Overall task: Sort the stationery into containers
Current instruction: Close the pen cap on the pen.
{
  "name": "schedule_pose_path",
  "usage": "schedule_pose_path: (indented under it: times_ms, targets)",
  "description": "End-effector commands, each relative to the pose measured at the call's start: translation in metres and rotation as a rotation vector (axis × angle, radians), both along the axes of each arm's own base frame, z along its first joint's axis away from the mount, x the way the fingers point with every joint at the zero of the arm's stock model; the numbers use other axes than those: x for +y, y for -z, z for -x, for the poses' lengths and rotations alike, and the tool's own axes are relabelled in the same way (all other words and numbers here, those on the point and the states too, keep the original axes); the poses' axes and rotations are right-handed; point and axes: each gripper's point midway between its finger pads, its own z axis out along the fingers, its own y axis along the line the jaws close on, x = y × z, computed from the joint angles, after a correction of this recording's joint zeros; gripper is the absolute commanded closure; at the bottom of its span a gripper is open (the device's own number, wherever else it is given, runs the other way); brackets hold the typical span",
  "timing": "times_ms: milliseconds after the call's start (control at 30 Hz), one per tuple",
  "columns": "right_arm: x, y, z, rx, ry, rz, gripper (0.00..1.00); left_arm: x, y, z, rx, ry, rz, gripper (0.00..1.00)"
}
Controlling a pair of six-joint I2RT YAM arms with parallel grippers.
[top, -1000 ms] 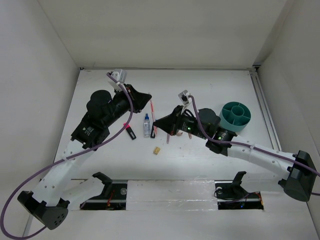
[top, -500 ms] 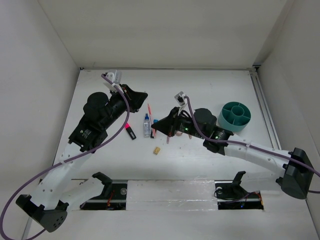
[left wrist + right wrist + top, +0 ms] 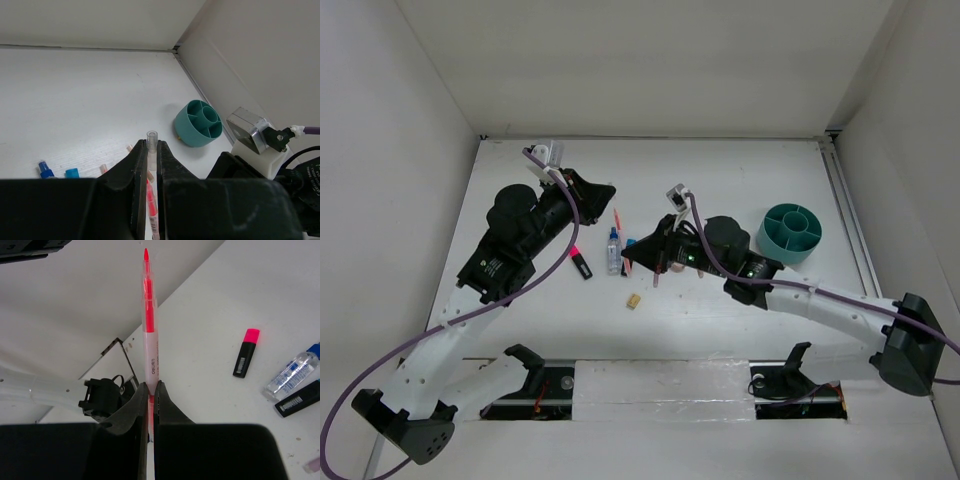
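Observation:
My left gripper [image 3: 609, 189] is shut on a thin salmon pen [image 3: 151, 136]. The pen's clear end pokes past the fingertips in the left wrist view, where the gripper [image 3: 151, 143] is held above the table. My right gripper [image 3: 631, 256] is shut on a second salmon pen [image 3: 617, 222]. That pen [image 3: 150, 335] sticks far out of the gripper [image 3: 150, 384], pink tip first. On the table between the arms lie a pink-capped black marker [image 3: 582, 265], a clear blue-capped bottle [image 3: 613, 250], a blue-capped marker [image 3: 300, 399] and a tan piece [image 3: 634, 301]. The teal cup [image 3: 790, 232] stands to the right.
The cup's divided compartments show in the left wrist view [image 3: 198, 122], with nothing visible in them. Salmon pencil ends [image 3: 104, 168] lie on the table below my left gripper. White walls enclose the table on three sides. The right arm [image 3: 800, 300] stretches across the near right.
Both grippers have shifted slightly to the left, each still shut. The pen in the right gripper moved left with it. The items on the table have not moved.

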Motion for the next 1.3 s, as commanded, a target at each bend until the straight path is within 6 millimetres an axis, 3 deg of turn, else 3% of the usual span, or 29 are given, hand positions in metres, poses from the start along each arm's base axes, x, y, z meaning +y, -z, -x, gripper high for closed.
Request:
schedule_pose_path:
  times_ms: [0,900,1267]
  targets:
    - [0.004,-0.035,-0.008,-0.075,0.01,-0.07,1.0,-0.001,-0.012,0.001,-0.037,0.013,0.026,1.0]
    - [0.0,-0.055,-0.016,-0.107,0.02,-0.094,1.0,-0.003,-0.009,0.0,-0.035,0.022,0.015,1.0]
    - [0.001,-0.061,-0.023,-0.114,0.02,-0.1,1.0,-0.013,-0.004,0.003,-0.036,0.086,-0.003,1.0]
